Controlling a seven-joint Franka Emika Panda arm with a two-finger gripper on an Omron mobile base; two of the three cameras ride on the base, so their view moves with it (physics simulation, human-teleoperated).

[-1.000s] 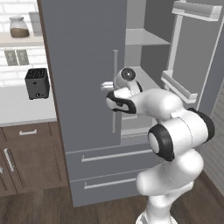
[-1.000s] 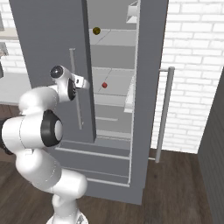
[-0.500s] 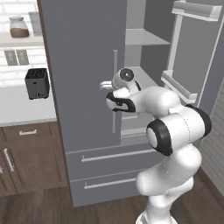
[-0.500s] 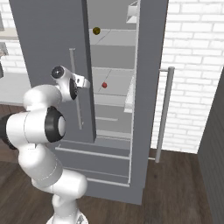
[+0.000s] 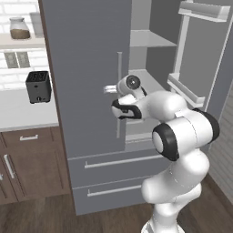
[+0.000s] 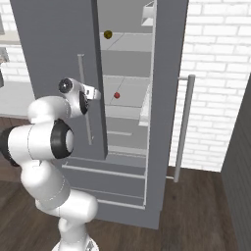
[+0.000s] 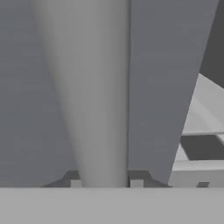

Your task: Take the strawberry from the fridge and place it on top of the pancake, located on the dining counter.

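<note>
Hand view puts me right up against the handle [image 7: 103,96] of the fridge's left door: the pale bar runs up the middle of the picture, and my two fingertips [image 7: 76,183] stand one on each side of its lower end, spread about as wide as the bar. Whether the pads actually press on it I cannot tell.

From the left base view I see the gripper [image 5: 108,89] at the handle [image 5: 119,93] of the shut left door, about halfway up the bar, with the arm folded in front of the fridge [image 5: 86,91]. The right door [image 5: 200,59] is swung wide open, its bins facing the shelves.

In the right base view the strawberry [image 6: 116,95] sits on a middle shelf inside the open right half of the fridge, toward the left side of that shelf and just right of the left door's edge. It is apart from the gripper [image 6: 97,92], which is on the near side of the left door, roughly level with the fruit. An olive-yellow fruit [image 6: 108,34] lies on a higher shelf, above the strawberry.

To the left of the fridge, a toaster [image 5: 38,86] stands on the countertop [image 5: 22,113] over brown cabinets.
</note>
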